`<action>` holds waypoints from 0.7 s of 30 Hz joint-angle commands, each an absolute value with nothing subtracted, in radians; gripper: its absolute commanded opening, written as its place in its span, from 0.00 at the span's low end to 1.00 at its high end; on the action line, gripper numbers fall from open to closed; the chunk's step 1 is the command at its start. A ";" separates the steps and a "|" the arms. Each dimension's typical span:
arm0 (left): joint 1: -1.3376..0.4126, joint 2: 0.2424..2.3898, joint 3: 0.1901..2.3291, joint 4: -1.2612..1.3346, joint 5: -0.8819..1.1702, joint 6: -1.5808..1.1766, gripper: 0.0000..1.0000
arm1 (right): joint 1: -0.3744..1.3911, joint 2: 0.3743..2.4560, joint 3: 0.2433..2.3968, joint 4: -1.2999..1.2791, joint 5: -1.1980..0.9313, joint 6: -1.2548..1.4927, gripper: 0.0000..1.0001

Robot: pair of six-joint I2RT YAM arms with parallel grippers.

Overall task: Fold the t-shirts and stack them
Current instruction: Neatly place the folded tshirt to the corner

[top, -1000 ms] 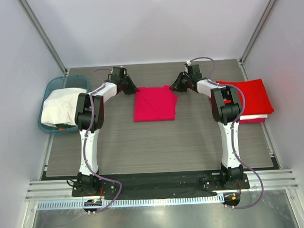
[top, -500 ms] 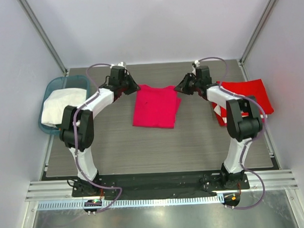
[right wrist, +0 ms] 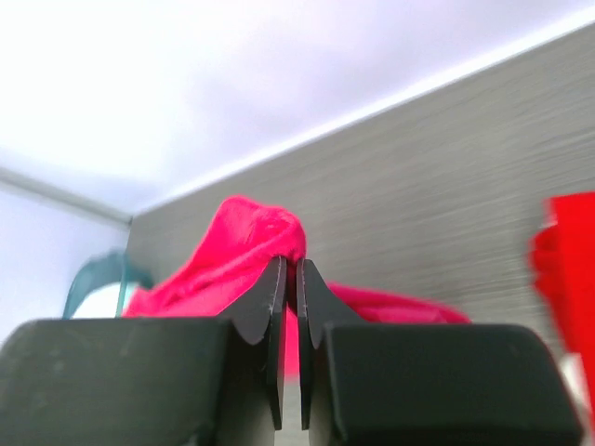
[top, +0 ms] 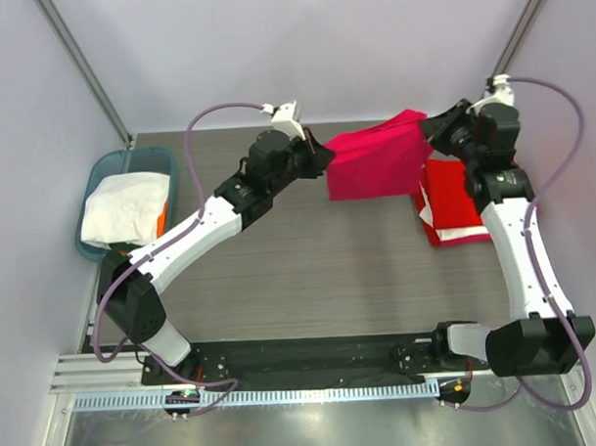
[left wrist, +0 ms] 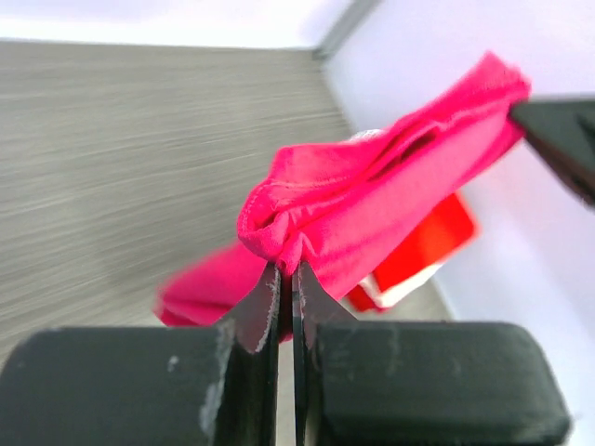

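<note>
A folded magenta-pink t-shirt (top: 376, 165) hangs in the air between both arms, above the table's far right part. My left gripper (top: 326, 161) is shut on its left corner; the wrist view shows cloth (left wrist: 367, 214) bunched at the tips (left wrist: 288, 268). My right gripper (top: 427, 126) is shut on the opposite corner, with pink cloth (right wrist: 237, 246) pinched at its tips (right wrist: 291, 265). A stack of folded bright red t-shirts (top: 454, 208) lies on the table just right of and below the hanging shirt. A white t-shirt (top: 121, 210) fills the basket at left.
The teal plastic basket (top: 105, 171) stands at the table's left edge. Grey walls with metal posts close in the back and both sides. The wood-grain table (top: 309, 272) spreads between the arms' bases and the shirts.
Both grippers lifted the pink t-shirt off the table and carried it to the right, toward the red stack. Both arms have stretched out and risen.
</note>
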State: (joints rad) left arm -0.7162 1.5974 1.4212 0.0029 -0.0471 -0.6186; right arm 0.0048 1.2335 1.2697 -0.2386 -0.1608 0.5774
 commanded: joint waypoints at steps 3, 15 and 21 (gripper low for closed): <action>-0.852 1.632 1.574 0.109 -0.138 -0.589 0.00 | -0.104 1.206 1.515 -0.544 0.083 0.496 0.01; -1.158 2.000 1.974 0.169 -0.348 -0.477 0.00 | -0.422 1.258 1.678 -0.764 0.262 0.367 0.01; -1.233 2.190 2.132 0.216 -0.494 -0.373 0.00 | -0.531 1.339 1.706 -0.765 0.201 0.350 0.01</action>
State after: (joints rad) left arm -1.2152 2.1502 2.0460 0.1341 -0.3805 -0.4435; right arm -0.4862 1.3018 1.6482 -0.7982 0.1986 0.3859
